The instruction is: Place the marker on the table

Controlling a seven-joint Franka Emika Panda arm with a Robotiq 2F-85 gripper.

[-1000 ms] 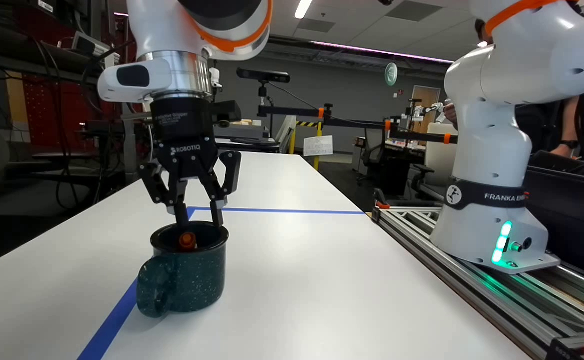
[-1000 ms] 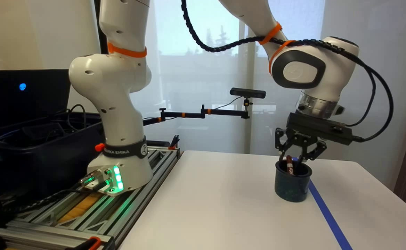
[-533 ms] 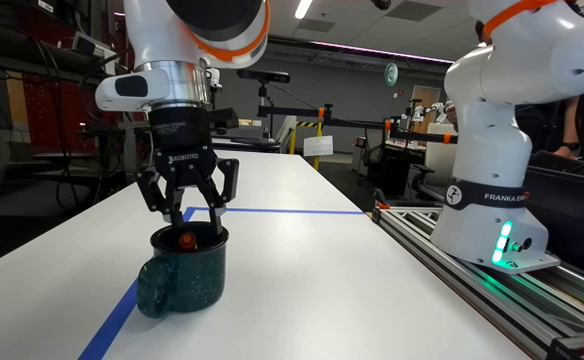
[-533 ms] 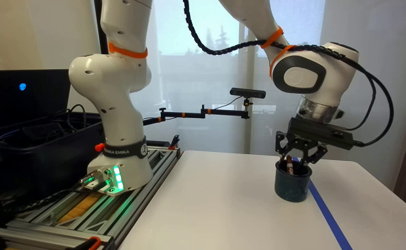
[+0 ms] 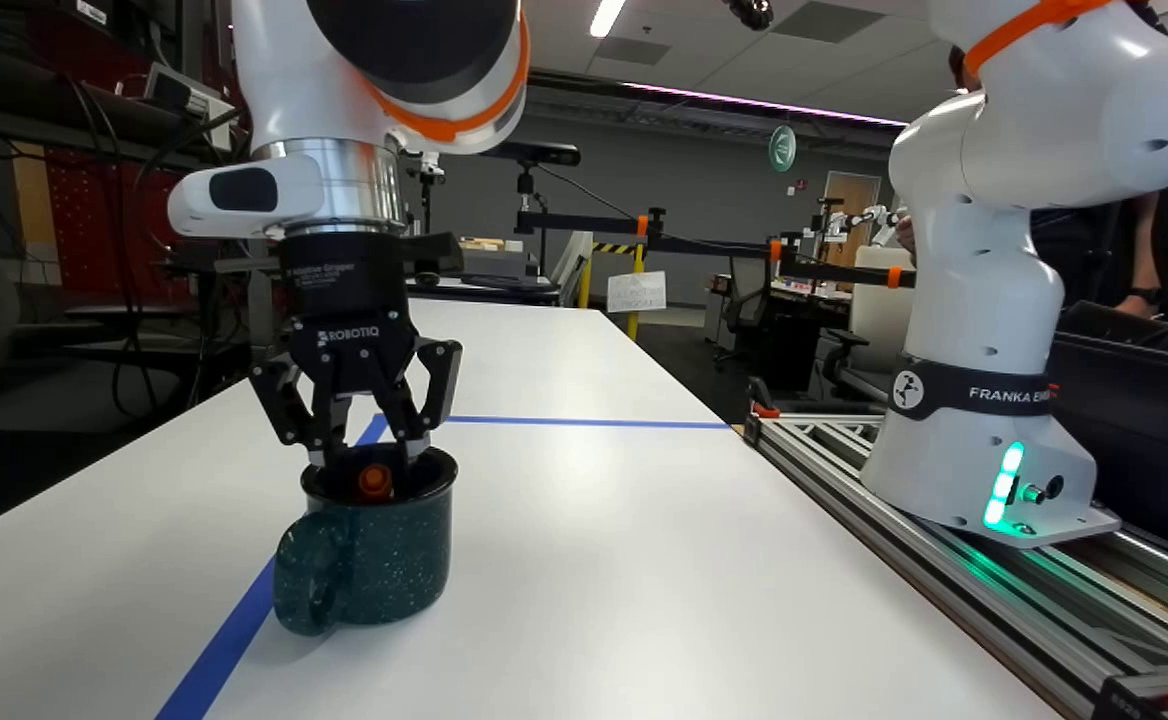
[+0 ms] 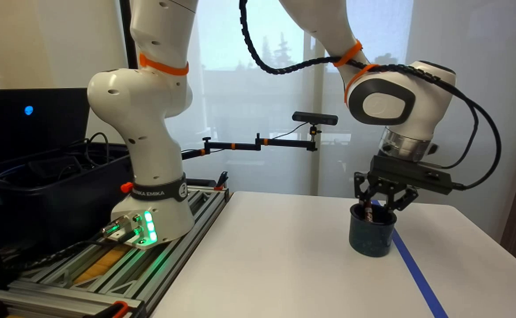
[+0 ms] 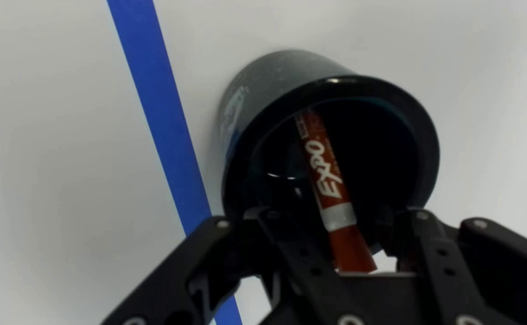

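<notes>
The red-orange marker point(image 7: 322, 164) with "EXPO" lettering leans inside the dark teal mug point(image 5: 384, 565). Its cap end shows at the mug mouth in both exterior views point(image 5: 375, 483) point(image 6: 368, 213); its lower end is inside the mug. The mug point(image 6: 371, 240) stands upright on the white table point(image 5: 624, 540). My gripper point(image 5: 366, 466) points down with its fingertips inside the mug's mouth, partly hidden by the rim. In the wrist view the fingers point(image 7: 331, 225) are apart, one on each side of the marker's cap end, with a gap visible on the right side.
Blue tape point(image 6: 417, 271) runs along the table beside the mug. The mug's handle point(image 5: 309, 580) sticks out on one side. The robot base point(image 6: 152, 221) stands on a metal frame at the table's edge. A camera on a black boom point(image 6: 314, 118) is behind.
My gripper has moved down, its fingers now deeper in the mug around the marker, and shifted slightly sideways. The mug and marker have not visibly moved.
</notes>
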